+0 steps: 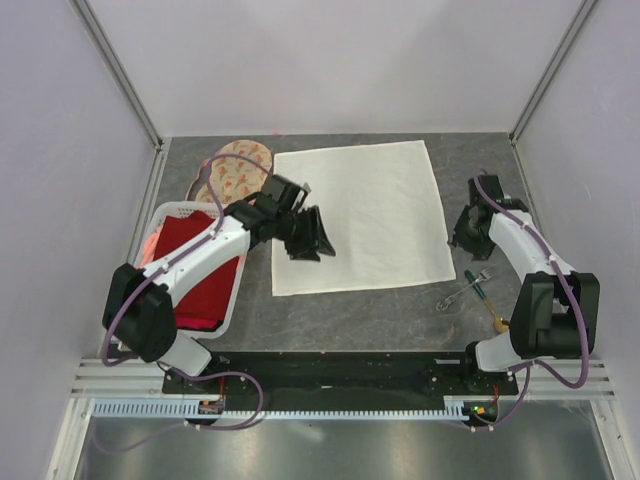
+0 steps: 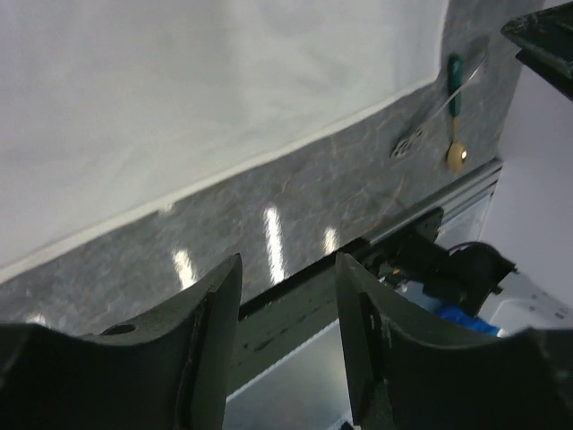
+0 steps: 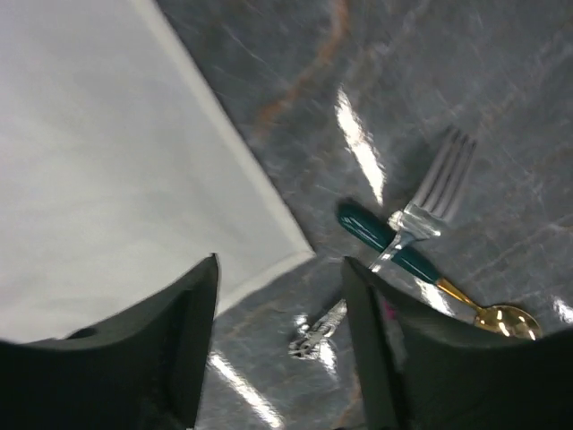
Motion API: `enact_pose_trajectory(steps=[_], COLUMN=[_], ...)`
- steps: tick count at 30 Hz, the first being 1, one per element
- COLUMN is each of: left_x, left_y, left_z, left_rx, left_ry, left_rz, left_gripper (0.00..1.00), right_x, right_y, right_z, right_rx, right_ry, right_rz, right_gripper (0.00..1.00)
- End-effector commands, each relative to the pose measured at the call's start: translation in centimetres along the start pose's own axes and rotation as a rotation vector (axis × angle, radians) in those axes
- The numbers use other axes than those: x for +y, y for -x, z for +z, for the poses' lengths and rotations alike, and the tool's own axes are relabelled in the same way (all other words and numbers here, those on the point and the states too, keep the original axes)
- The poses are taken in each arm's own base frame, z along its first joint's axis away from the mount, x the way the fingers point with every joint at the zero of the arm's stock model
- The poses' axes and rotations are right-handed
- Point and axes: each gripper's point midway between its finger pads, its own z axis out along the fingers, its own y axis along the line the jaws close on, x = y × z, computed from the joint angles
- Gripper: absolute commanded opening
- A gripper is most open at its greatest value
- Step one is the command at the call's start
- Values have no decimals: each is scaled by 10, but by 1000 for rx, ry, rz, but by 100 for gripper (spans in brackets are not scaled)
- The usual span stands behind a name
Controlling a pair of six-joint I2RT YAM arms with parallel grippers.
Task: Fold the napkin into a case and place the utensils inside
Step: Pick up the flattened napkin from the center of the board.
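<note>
The cream-white napkin (image 1: pixel 360 215) lies spread flat as a square in the middle of the table, unfolded; no case shape shows. My left gripper (image 1: pixel 316 243) hovers over its near-left part, open and empty (image 2: pixel 286 264), with the napkin's near hem (image 2: pixel 206 98) ahead of it. My right gripper (image 1: pixel 466 230) is just off the napkin's right edge, open and empty (image 3: pixel 279 264), above the near-right corner (image 3: pixel 107 179). The utensils lie crossed on the table right of that corner: a silver fork (image 1: pixel 458 293) (image 3: pixel 421 210) (image 2: pixel 407 143) and a spoon with a green handle and gold bowl (image 1: pixel 487 300) (image 3: pixel 385 237) (image 2: pixel 455 90).
A white basket (image 1: pixel 165 215) at the left holds a red cloth (image 1: pixel 200 275). A peach floral cloth (image 1: pixel 235 172) lies behind it, near the napkin's far-left corner. White walls close the table on three sides. The arm bases stand along the near edge.
</note>
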Motion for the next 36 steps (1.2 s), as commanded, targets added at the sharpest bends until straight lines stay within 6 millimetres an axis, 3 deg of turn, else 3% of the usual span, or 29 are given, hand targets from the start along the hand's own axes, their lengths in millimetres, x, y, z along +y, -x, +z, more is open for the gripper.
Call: enact_pose_trajectory(steps=[1,10,17,25,29,36], left_x=[32,53,73,88,92,106], left_y=[-42,-63,-72,-72,-72,-67], left_z=[0,-16,-16,-16,-15,-18], left_rx=[61,14,21,10,10,-22], left_ry=[34,80,159,241,257,357], left_rz=[-58,-106,-137,-156,-158,-191], left_gripper=[53,53,53,53,54,64], right_x=[-36,-35,-34,-21,-18,-19], right_y=[-32,-59,-65,-50,-58,-73], right_z=[21,37,40,43,48,59], right_rx=[79,125,122,97,121,141], right_ry=[-23,21,38,66,58,6], right_rz=[70,67,73,76,76,76], right_gripper=[57,47,45,40,40,41])
